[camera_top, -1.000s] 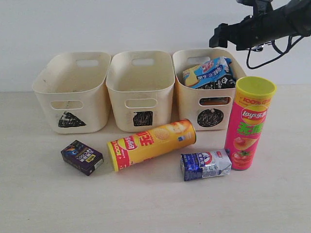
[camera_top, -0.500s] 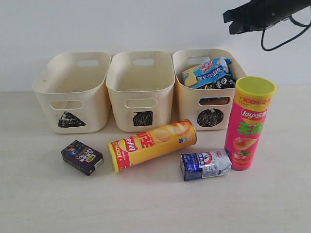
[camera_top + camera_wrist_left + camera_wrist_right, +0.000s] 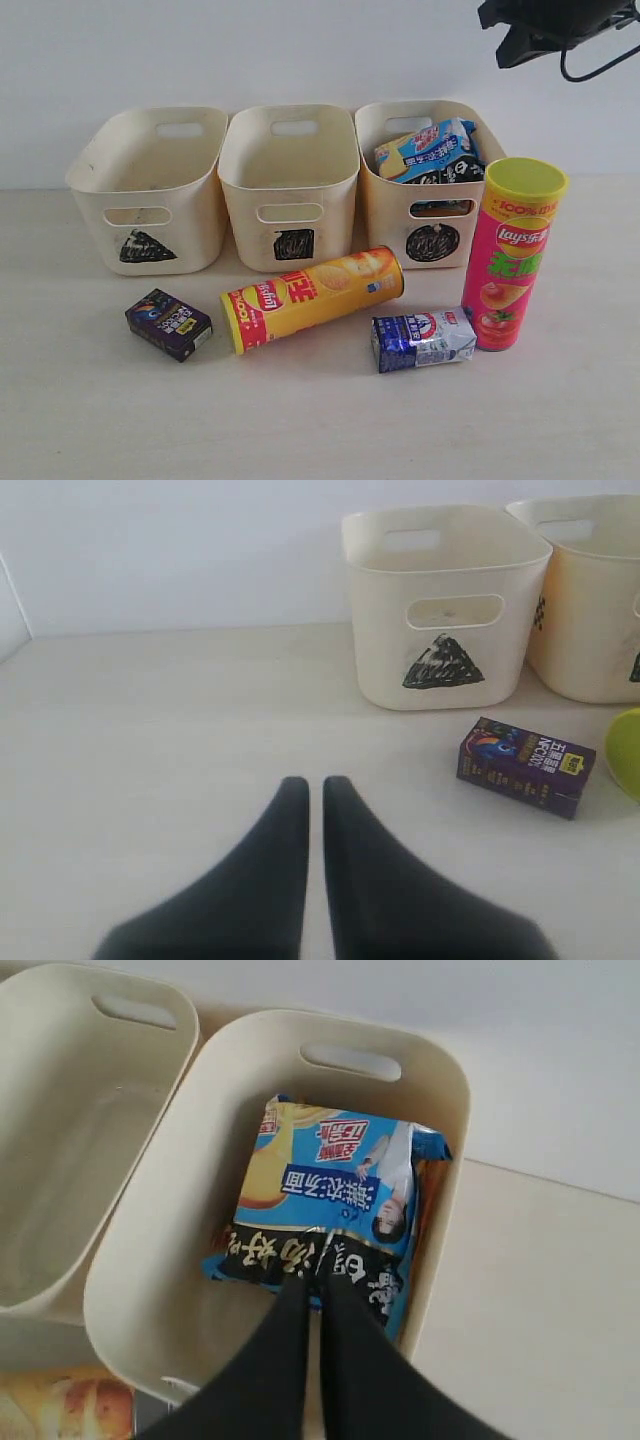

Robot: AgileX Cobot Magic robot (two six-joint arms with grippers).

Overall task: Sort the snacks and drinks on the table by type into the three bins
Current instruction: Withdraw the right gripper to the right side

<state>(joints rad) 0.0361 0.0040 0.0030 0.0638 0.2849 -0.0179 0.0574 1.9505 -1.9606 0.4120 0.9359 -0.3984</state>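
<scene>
Currently, four items lie loose on the table (image 3: pixel 320 430) and two are binned.

**Grippers.** The left gripper (image 3: pixel 315 780) hangs low over bare table with its jaws pressed together and nothing between them. The right gripper (image 3: pixel 312 1278) is raised high above the circle bin (image 3: pixel 385 232), jaws likewise pressed together and empty.

**Key relation.** The dark purple carton (image 3: pixel 525 765) lies flat on the table, ahead of the left jaws and off their centre line, just in front of the triangle bin (image 3: pixel 380 630). Its long axis runs roughly across the line of approach. The left arm is judged the nearer one. The jaws must spread before any pick.

**Other loose items.**
- The yellow-orange Lay's tube (image 3: pixel 312 298) lies on its side. Its capped end points toward the purple carton and its far end toward the circle bin.
- The blue and white carton (image 3: pixel 422 340) lies just in front of that tube, close beside the pink tube's base.
- The pink Lay's tube (image 3: pixel 510 260) stands upright in front of the circle bin's right corner. The right arm is judged nearer.

**Containers.**
- The circle bin holds the blue-black-white bag (image 3: pixel 330 1210). An orange-brown bag (image 3: pixel 440 209) shows beneath it through the handle slot.
- No contents are visible in the triangle bin or the square bin (image 3: pixel 240 215).
</scene>
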